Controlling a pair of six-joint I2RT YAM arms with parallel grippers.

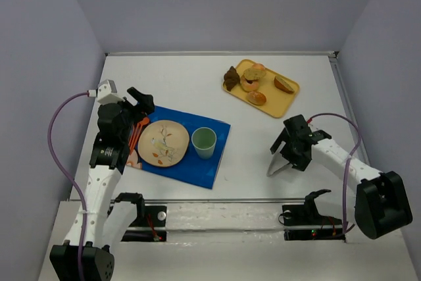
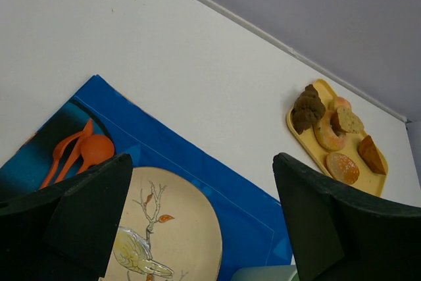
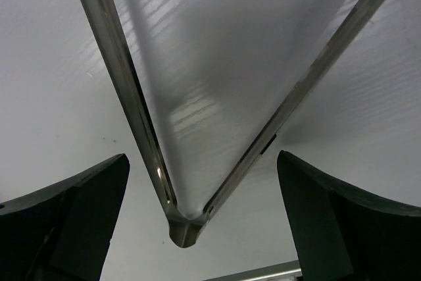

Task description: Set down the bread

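Observation:
The bread (image 1: 256, 97), a small golden-brown oval roll, lies at the near edge of the yellow tray (image 1: 290, 102) at the back right; it also shows in the left wrist view (image 2: 343, 167). Metal tongs (image 1: 279, 167) lie on the table in front of the tray. My right gripper (image 1: 287, 154) is open and hangs just above them. In the right wrist view its jaws (image 3: 202, 162) stand either side of the tongs' hinged end (image 3: 181, 228) without touching. My left gripper (image 1: 139, 106) is open and empty high above the mat's back left corner.
The tray also holds a dark lumpy pastry (image 1: 231, 78), a ring pastry (image 1: 248, 83) and a wedge slice (image 1: 284, 84). A blue mat (image 1: 212, 164) carries a patterned plate (image 1: 163, 143), a green cup (image 1: 204, 142) and orange spoons (image 1: 136, 133). Walls enclose the table.

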